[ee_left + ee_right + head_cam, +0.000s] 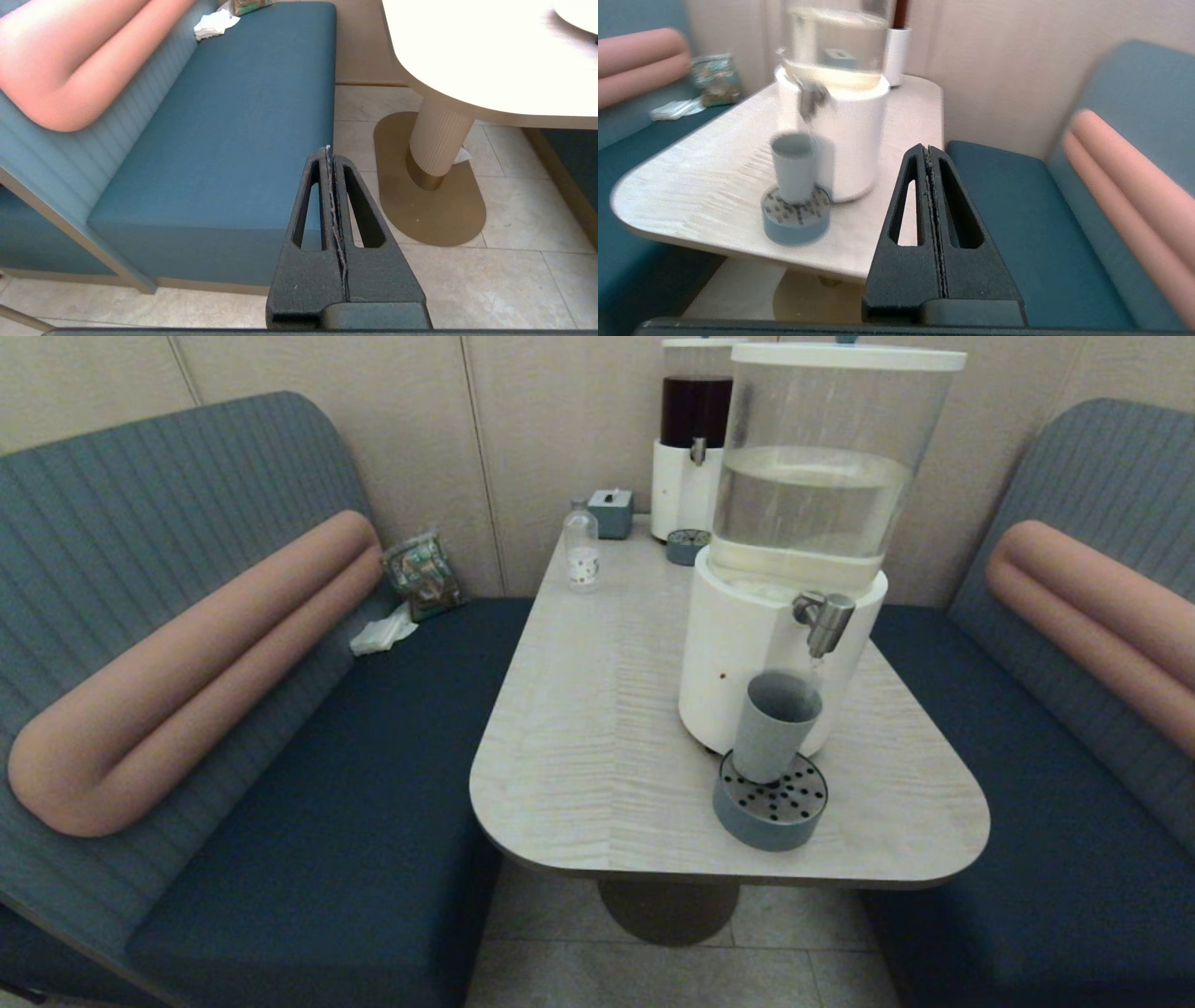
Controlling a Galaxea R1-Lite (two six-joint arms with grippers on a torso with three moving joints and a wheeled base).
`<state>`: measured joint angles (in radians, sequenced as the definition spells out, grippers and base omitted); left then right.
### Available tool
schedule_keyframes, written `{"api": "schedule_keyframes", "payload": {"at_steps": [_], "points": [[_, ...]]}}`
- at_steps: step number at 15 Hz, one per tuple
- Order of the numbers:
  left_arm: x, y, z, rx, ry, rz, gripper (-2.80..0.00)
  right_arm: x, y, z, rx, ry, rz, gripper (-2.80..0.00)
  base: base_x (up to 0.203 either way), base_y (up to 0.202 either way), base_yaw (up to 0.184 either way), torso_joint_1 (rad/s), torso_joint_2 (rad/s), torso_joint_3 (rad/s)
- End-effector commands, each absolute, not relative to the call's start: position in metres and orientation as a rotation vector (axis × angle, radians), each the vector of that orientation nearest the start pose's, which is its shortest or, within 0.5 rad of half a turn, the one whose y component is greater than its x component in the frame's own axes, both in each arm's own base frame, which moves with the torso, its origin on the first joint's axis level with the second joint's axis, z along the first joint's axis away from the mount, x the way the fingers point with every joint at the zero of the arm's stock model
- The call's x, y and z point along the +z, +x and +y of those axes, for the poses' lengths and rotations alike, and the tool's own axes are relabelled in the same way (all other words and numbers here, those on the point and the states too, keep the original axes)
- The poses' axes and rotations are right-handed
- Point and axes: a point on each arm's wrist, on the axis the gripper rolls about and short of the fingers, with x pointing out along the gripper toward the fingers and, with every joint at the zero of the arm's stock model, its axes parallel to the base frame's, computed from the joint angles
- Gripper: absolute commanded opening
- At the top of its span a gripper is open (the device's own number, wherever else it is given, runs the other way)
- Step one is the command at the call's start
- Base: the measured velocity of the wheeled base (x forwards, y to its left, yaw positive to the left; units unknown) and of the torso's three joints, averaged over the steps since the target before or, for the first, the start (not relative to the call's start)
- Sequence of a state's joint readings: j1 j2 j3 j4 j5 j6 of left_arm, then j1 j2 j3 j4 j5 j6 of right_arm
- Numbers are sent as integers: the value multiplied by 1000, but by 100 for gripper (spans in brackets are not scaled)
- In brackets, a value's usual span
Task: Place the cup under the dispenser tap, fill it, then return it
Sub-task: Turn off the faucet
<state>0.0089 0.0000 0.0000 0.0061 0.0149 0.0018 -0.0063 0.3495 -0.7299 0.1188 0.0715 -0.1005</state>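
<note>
Standing upright on the round drip tray (771, 807) near the counter's (597, 747) front edge, the cup (775, 725) sat just below the dispenser tap (825, 619), against the white base of the clear-liquid dispenser (794, 551). I judged its mouth lay slightly off the spout's line, so I meant to check alignment with the tap already running. My right claw (928, 151) hung clenched and empty off the counter's front right corner; my left claw (328, 154), also clenched, was parked low beside the bench seat (224, 140).
</note>
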Motion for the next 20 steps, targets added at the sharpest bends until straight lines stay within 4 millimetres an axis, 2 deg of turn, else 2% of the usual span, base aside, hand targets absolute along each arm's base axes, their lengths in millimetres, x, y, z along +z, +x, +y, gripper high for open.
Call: {"api": "schedule_keyframes", "payload": {"at_steps": [1,3,5,7,9,11,13,16,18,20], "points": [[74,-23,0,25,2,9,-280,296,3,2,76,-117,-132,-280,0,0,0,0,0,0],[74,-23,0,25,2,9,-280,320,48,2,107,-142,-53,-280,0,0,0,0,0,0],[74,-23,0,25,2,9,-280,335,88,5,156,-153,4,-280,0,0,0,0,0,0],[74,-23,0,25,2,9,-280,347,121,13,243,-151,60,-280,0,0,0,0,0,0],[74,-23,0,25,2,9,-280,358,147,27,335,-123,143,-280,0,0,0,0,0,0],[74,-23,0,25,2,9,-280,356,167,45,440,-96,254,-280,0,0,0,0,0,0],[74,-23,0,25,2,9,-280,345,187,66,517,-96,352,-280,0,0,0,0,0,0],[74,-23,0,25,2,9,-280,331,213,81,542,-104,428,-280,0,0,0,0,0,0],[74,-23,0,25,2,9,-280,330,222,91,563,-112,440,-280,0,0,0,0,0,0],[74,-23,0,25,2,9,-280,330,223,101,558,-138,482,-280,0,0,0,0,0,0]]}}
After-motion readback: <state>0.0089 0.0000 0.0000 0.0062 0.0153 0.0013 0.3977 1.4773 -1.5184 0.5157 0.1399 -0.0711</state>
